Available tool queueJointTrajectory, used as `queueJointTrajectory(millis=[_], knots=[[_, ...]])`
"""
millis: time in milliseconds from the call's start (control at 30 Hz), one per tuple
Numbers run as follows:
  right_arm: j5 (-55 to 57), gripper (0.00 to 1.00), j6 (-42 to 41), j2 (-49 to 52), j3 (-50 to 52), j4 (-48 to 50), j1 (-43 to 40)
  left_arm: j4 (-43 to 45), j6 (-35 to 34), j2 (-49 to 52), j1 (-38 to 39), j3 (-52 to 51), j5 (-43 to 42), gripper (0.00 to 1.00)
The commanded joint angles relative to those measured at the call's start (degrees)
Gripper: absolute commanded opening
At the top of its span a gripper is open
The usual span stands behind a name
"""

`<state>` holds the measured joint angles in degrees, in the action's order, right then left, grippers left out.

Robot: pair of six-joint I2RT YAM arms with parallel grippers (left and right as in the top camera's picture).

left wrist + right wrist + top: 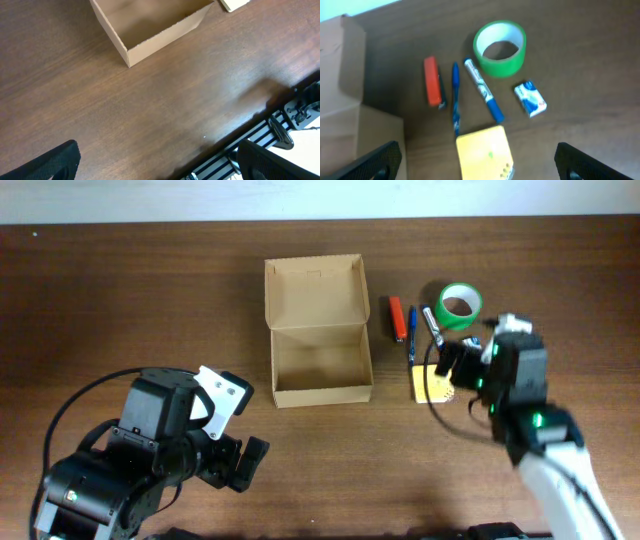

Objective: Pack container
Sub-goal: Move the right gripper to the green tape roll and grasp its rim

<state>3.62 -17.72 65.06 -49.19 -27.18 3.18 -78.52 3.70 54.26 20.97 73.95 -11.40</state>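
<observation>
Brown bench [120, 300]: by the near left corner, the left pincer [245, 463] hangs apart, empty. The container [322, 392] stands open and bare mid-bench. Toward the right edge, the right pincer [480, 162], apart, hovers over a yellow pad [484, 150]; likely first pick, needing descent.

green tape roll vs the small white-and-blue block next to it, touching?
Apart. Right wrist view shows table wood between the green tape roll and the white-and-blue block, a plain gap.
</observation>
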Motion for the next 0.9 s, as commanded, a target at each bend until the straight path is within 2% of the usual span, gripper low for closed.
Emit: queueJointTrajectory(millis=[0,133,233,300,700,867], knots=[[-3.69,0.99,5.84,7.34,-7.04,-0.07,-2.91,0.00,1.11,-0.35,-0.15,0.20,-0.85,0.99],[-5.42,0.99,8.81,16.35,-14.36,-0.42,-5.09,0.00,1.11,-0.35,-0.15,0.20,-0.85,1.00],[-9.53,0.99,16.85,22.12,-18.49,0.09,-5.31,0.00,1.14,-0.35,-0.15,0.20,-0.85,1.00],[-9.64,0.99,18.40,24.55,-19.54,1.62,-5.31,0.00,1.11,-0.35,-0.13,0.20,-0.85,1.00],[-8.52,0.99,18.67,31.71,-19.76,7.98,-6.27,0.00,1.11,-0.35,-0.13,0.20,-0.85,0.99],[-8.41,0.99,11.52,36.35,-20.94,7.63,-9.55,0.00,1.14,-0.35,-0.15,0.20,-0.85,1.00]])
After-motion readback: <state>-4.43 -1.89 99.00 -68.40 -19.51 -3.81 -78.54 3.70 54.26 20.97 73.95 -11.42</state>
